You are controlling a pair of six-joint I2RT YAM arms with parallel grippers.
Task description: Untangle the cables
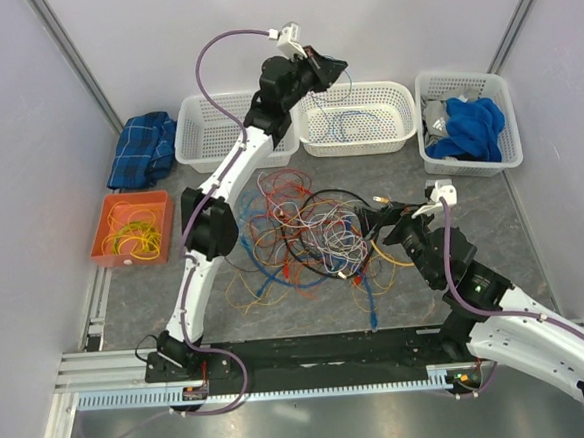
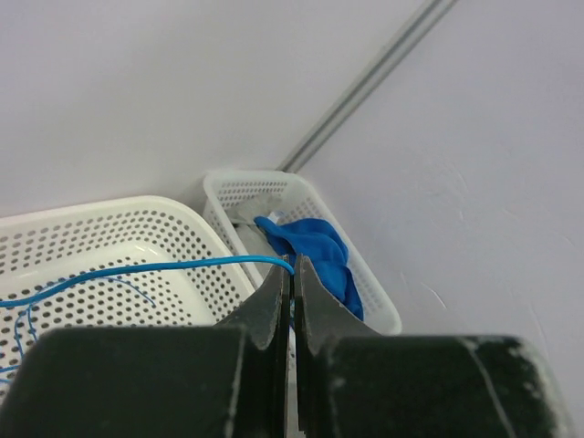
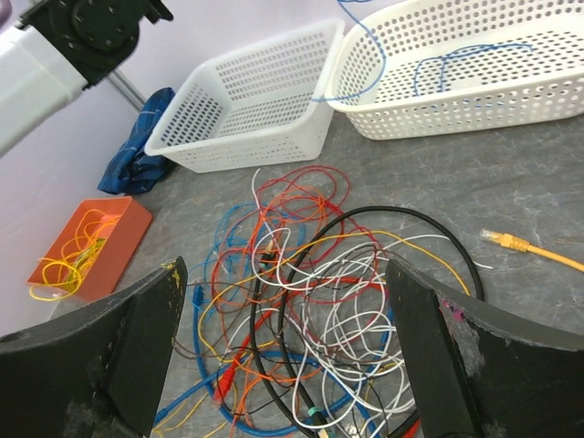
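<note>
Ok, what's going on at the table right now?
The left tool is shut on a thin blue wire, holding it above the middle white basket, where the rest of the wire trails down. The right tool is open, hovering over the tangle of cables on the table. Most wires are not yet separated.

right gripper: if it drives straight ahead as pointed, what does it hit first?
The right gripper would likely pass over the cable tangle, toward the left side; depth unclear.

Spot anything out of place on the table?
Thin blue wire hangs over the rim of the middle white perforated basket, pinched in the shut left gripper, not fully inside. Nothing else stands out.
</note>
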